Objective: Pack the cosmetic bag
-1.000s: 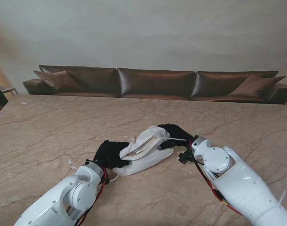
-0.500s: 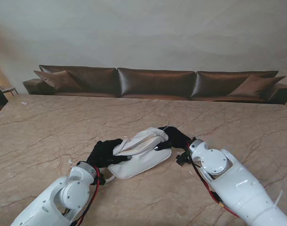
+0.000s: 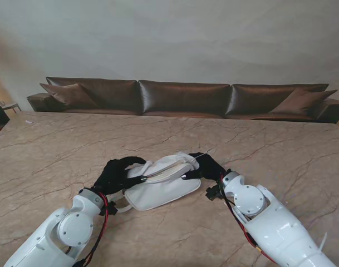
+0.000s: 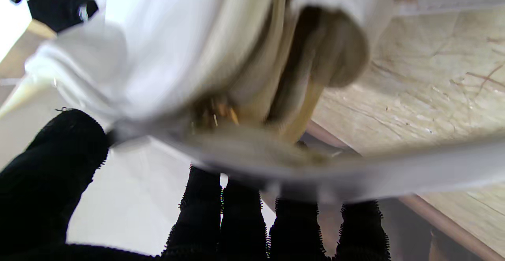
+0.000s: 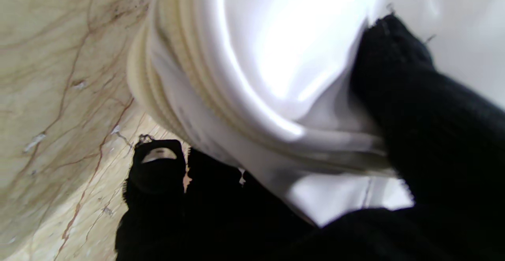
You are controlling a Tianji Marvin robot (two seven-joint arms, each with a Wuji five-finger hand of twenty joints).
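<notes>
Nearest to me, two white arms come up from the bottom corners of the stand's view. Each ends in a black-gloved hand. The left hand (image 3: 116, 173) is open at the left end of the white cosmetics bag (image 3: 161, 188). Its fingers (image 4: 244, 221) are close side by side under the bag's edge, with the thumb apart on the other side, so they do not pinch the cloth. The right hand (image 3: 205, 166) holds the right end of the bag. Its thumb (image 5: 414, 95) presses on the white cloth and its other fingers curl under it. The bag lies on the marble table (image 3: 58, 150), between the two hands, with its zip side up. Farther away, past the table's edge, a long brown sofa (image 3: 183, 99) stands against the pale wall.
</notes>
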